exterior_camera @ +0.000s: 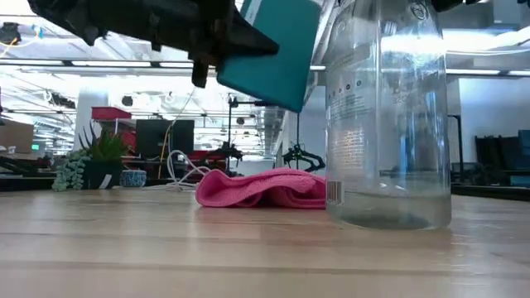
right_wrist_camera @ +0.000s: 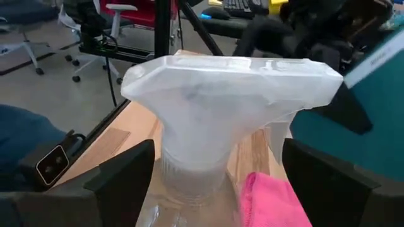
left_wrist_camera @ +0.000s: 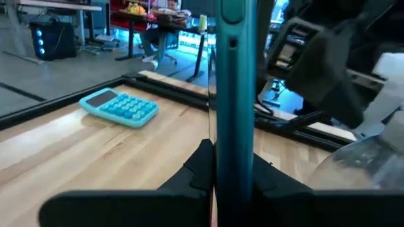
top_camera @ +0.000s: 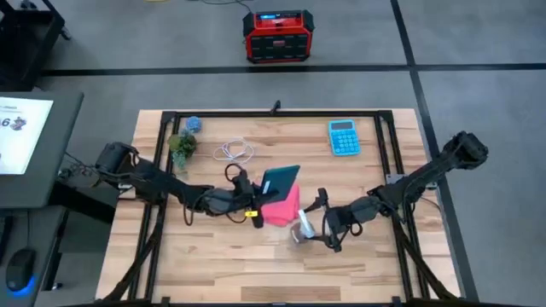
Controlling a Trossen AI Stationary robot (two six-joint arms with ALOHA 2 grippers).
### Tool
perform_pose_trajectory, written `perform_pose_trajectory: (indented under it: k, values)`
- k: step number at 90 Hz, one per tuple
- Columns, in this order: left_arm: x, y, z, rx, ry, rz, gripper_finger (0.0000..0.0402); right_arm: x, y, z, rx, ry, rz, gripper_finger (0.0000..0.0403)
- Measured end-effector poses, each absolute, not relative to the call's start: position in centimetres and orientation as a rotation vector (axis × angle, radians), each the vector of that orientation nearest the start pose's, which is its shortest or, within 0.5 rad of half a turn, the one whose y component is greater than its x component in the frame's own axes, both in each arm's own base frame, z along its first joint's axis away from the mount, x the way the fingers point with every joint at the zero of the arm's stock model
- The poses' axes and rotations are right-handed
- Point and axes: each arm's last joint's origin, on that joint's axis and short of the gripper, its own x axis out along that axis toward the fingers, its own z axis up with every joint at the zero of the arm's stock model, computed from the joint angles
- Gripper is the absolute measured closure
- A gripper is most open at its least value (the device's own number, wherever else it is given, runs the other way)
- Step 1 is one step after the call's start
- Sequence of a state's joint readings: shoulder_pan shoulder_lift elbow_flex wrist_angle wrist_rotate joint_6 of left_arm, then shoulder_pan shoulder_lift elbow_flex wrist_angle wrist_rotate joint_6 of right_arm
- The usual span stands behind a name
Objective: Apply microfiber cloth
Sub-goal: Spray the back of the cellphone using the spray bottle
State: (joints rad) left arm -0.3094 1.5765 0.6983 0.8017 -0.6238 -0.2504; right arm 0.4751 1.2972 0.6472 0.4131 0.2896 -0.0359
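From above, the left gripper (top_camera: 252,198) holds a teal tablet (top_camera: 280,181) raised over the table (top_camera: 367,264), the pink microfiber cloth (top_camera: 282,209) lying just right of it. The right gripper (top_camera: 317,223), equally near, clasps a spray bottle (top_camera: 302,228) beside the cloth's other edge.

At table height, the cloth lies crumpled behind the bottle.

The left wrist shows fingers (left_wrist_camera: 201,171) clamped on the tablet's edge.

The right wrist shows fingers (right_wrist_camera: 123,173) flanking the sprayer head.

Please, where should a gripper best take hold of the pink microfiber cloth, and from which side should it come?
Probably from straight above. The microfiber cloth lies crumpled on the table, and its raised fold offers something to pinch. The left gripper holds the teal tablet over it, and the spray bottle, held by the right gripper, crowds one side, so pick the free near edge.
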Motion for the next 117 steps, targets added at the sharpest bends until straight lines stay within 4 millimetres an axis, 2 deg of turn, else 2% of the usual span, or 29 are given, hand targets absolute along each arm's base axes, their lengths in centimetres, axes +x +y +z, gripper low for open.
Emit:
perform_pose_trajectory:
  k: [10, 25, 50, 60, 75, 84, 96, 117]
  values:
    - [30.5, -8.1, 21.5, -0.212, -0.008, 0.322, 0.0389, 24.6, 11.8, 23.5, -0.107, 0.218, 0.192, 0.0072]
    - [30.6, -7.2, 21.1, -0.189, 0.024, 0.396, 0.0389, 24.6, 11.9, 23.5, -0.103, 0.22, 0.224, 0.0072]
    - [30.7, -6.8, 21.1, -0.189, 0.025, 0.408, 0.0389, 24.6, 11.9, 23.3, -0.097, 0.242, 0.253, 0.0077]
    - [30.7, -6.8, 21.1, -0.189, 0.025, 0.407, 0.0389, 24.4, 12.1, 23.2, -0.09, 0.26, 0.255, 0.0125]
    - [30.7, -6.8, 21.1, -0.187, 0.028, 0.406, 0.0389, 24.2, 12.4, 23.1, -0.107, 0.27, 0.238, 0.0238]
    - [30.7, -6.8, 21.0, -0.183, 0.036, 0.407, 0.0389, 24.2, 12.5, 23.1, -0.108, 0.267, 0.237, 0.0263]
    - [30.7, -6.8, 20.9, -0.18, 0.045, 0.405, 0.0389, 24.1, 12.5, 23.1, -0.116, 0.268, 0.237, 0.0239]
    - [30.7, -6.8, 20.9, -0.182, 0.046, 0.391, 0.0389, 23.8, 12.2, 23.8, -0.183, 0.261, 0.246, 0.0129]
